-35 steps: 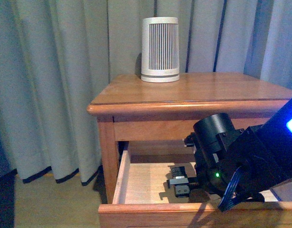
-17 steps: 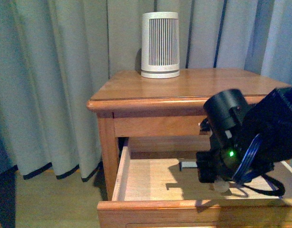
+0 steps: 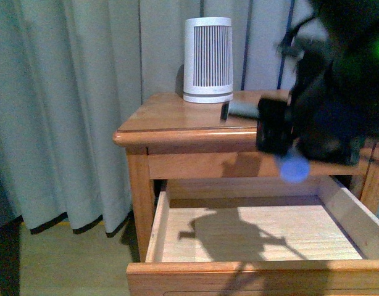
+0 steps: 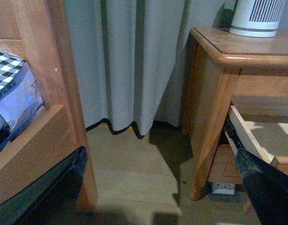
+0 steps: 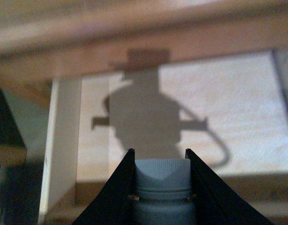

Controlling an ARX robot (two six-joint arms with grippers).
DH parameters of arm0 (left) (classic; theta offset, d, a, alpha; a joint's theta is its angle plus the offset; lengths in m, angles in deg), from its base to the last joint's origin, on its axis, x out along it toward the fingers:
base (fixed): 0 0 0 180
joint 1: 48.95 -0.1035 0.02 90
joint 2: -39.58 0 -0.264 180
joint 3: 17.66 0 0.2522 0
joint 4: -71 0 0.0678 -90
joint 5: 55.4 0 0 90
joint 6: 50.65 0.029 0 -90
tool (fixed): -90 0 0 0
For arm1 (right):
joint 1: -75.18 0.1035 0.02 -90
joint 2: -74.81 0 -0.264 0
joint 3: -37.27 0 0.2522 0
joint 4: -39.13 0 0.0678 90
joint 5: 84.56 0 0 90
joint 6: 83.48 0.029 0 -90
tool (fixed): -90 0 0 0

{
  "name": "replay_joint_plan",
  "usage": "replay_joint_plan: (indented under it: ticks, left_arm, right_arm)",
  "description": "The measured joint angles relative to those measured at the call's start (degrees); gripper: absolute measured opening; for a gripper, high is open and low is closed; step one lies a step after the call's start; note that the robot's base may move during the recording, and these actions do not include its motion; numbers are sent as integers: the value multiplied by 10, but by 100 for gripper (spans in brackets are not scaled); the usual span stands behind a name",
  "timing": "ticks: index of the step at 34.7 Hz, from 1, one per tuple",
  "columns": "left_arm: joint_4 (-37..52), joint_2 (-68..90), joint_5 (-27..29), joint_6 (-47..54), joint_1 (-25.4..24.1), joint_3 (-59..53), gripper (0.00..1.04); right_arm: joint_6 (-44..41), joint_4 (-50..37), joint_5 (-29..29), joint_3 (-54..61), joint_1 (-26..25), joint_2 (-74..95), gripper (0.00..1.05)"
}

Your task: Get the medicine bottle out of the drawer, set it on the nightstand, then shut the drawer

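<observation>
1. Honey-orange wooden nightstand (image 3: pixel 177 120) stands before grey curtains (image 3: pixel 72 92).
2. Its upper, pale-lined wooden drawer (image 3: pixel 157 228) is pulled open.
3. Black right end effector (image 5: pixel 160 157) hangs above the drawer, clenched. The dark left end effector (image 4: pixel 160 187) is spread wide, low beside the nightstand.
4. Tiny white plastic medicine bottle (image 5: pixel 162 187), with a ribbed cap, is grasped between the right fingers, over the drawer.

White ribbed device (image 3: pixel 207 60) before grey curtains (image 3: pixel 72 111), checked cloth (image 4: pixel 7 68) beside wooden frame (image 4: pixel 64 79), tan floor (image 4: pixel 134 168)
</observation>
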Motion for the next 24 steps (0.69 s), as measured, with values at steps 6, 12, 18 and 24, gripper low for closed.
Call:
replay_joint_plan:
  ticks: [6, 12, 18, 24]
  left_arm:
    - [0, 0, 0, 0, 0, 0, 98]
    - [0, 0, 0, 0, 0, 0, 98]
    - [0, 0, 0, 0, 0, 0, 98]
    - [0, 0, 0, 0, 0, 0, 98]
  right_arm:
    - [-91, -26, -42, -102, -51, -7, 28]
    - [-146, -27, -62, -234, -100, 74, 28]
    - [-143, 6, -70, -377, -143, 213, 28]
    - [-125, 8, -79, -412, -159, 301, 28]
